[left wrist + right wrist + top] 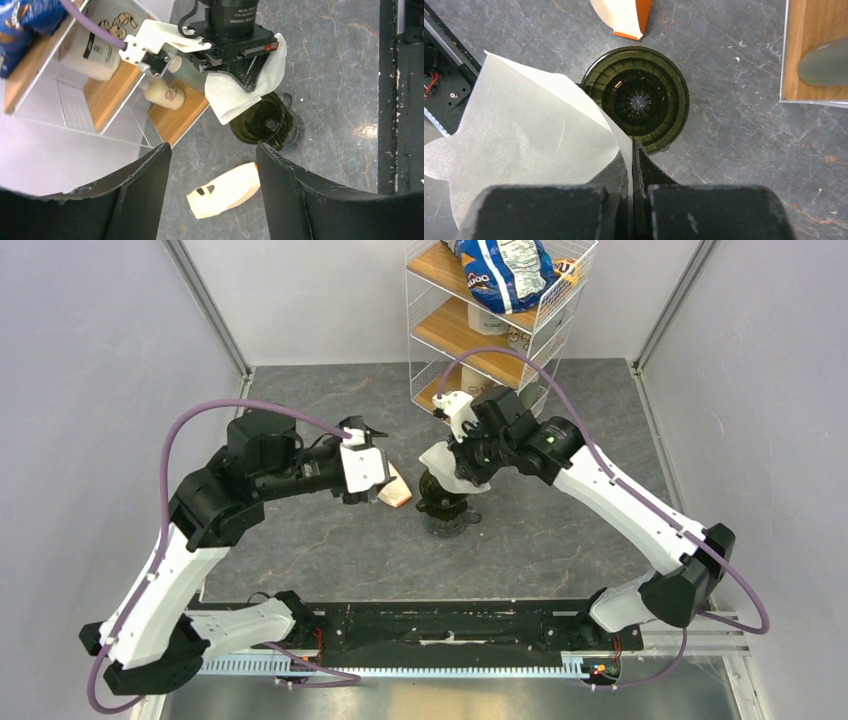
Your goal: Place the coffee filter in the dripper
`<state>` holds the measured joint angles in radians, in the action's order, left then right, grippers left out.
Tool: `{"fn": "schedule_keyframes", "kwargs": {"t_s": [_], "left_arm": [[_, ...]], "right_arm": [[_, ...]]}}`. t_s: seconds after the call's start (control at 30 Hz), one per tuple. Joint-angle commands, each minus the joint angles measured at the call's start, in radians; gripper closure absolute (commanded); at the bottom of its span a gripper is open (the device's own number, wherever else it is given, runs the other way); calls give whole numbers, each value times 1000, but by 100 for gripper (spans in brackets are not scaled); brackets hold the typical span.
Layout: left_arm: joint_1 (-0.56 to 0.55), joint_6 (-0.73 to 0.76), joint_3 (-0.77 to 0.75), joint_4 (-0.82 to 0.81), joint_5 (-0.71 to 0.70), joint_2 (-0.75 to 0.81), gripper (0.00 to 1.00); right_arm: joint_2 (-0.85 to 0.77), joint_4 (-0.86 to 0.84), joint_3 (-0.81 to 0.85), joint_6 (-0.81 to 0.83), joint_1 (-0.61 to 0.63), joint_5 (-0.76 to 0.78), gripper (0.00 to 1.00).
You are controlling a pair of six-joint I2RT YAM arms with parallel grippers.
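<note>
Right wrist view: I have the right gripper point(633, 150) clamped on the coffee filter point(524, 150), which fans out to its left. The dripper point(639, 100) stands just ahead on a glass mug, with a tan packet point(624, 15) beyond it and a shelf rack point(809, 50) to the right. My left gripper point(212, 160) hangs spread apart over the packet.

From above, the body of the dripper point(438, 500) and part of its rim show — the coffee filter point(438, 462) covers the rest of the rim. The tan packet point(397, 490) is half hidden under the left gripper point(370, 485). The wire rack point(500, 335) and the blue bag point(500, 270) on it are cut off by the far edge. In the right wrist view a blurred grey-green shape point(824, 62) on a wooden shelf point(806, 30) runs off the right edge — too soft to name.
</note>
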<state>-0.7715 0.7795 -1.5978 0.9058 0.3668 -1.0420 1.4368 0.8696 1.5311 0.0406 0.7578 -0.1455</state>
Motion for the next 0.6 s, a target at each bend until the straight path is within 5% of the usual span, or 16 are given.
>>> {"fn": "schedule_keyframes", "kwargs": {"t_s": [0.0,0.13,0.33,0.57], "left_arm": [[59,-201,53,-84,18,33,29],[90,-219,85,-92,23,56,28],[104,-247,117,-97,21,69,28],[131,-316,159,-124,5,75,28]], "right_arm": [[34,-58,-13,1,-3,-16,97],[68,-91,-29,8,-3,-22,92],[103,-133,-46,19,-3,-16,61],[105,-147,-60,38,-7,10,56]]}}
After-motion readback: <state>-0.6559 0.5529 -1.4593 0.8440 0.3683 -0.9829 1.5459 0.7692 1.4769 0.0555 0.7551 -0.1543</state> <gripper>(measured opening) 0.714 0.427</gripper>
